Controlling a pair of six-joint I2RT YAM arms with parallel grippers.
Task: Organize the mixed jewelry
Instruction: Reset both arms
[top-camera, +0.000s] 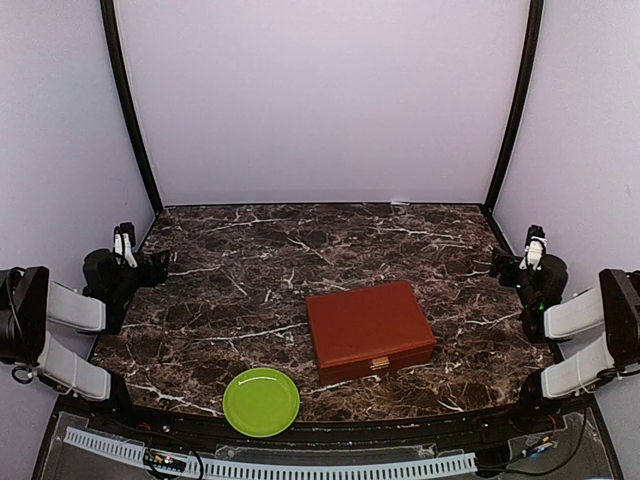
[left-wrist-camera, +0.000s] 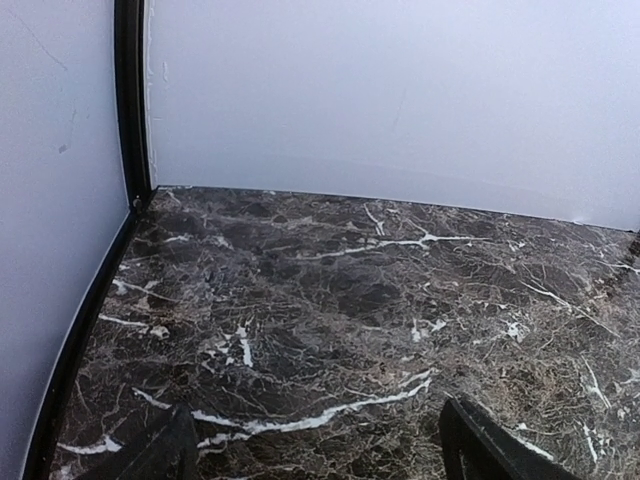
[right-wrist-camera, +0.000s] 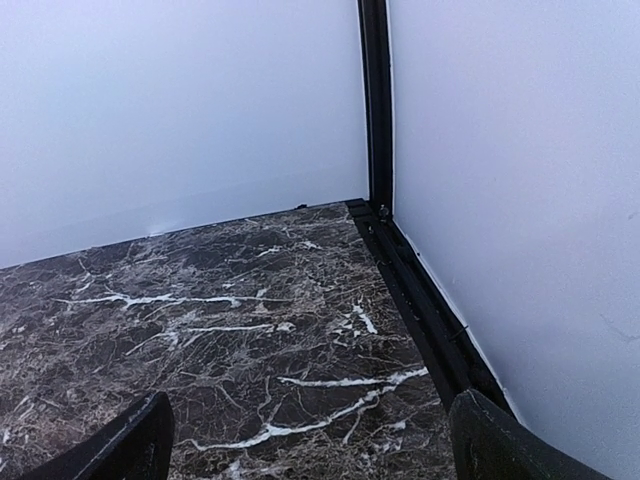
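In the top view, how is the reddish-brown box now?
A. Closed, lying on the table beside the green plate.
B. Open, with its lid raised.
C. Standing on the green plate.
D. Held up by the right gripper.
A: the box lies shut on the marble table, its gold clasp facing the near edge, apart from the green plate.

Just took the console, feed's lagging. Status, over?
Left claw open, right claw open, both parked at the sides. No jewelry in sight. Reddish-brown box shut, green plate bare. Nothing in the way.
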